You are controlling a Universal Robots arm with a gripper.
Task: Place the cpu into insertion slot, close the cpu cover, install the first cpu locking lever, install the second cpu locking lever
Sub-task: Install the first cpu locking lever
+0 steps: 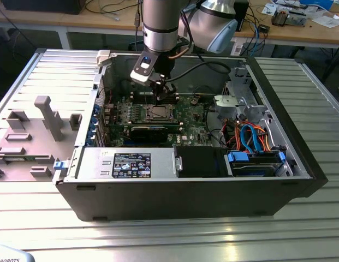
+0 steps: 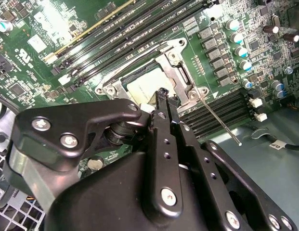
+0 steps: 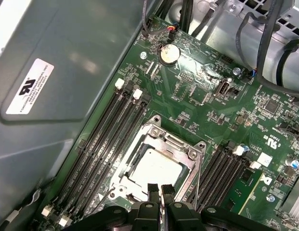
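First wrist view shows the cpu (image 3: 156, 169) lying in the insertion slot (image 3: 132, 159), the cpu cover (image 3: 174, 144) down around it. The gripper (image 3: 160, 190) fingers, drawn nearly together and holding something small, sit at the cover's edge. One locking lever (image 2: 219, 121) sticks out free.

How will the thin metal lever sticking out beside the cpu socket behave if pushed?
The lever is a long, thin bare metal rod, so probably springy and slippery. One end seems anchored by the cover, so it likely pivots rather than slides.
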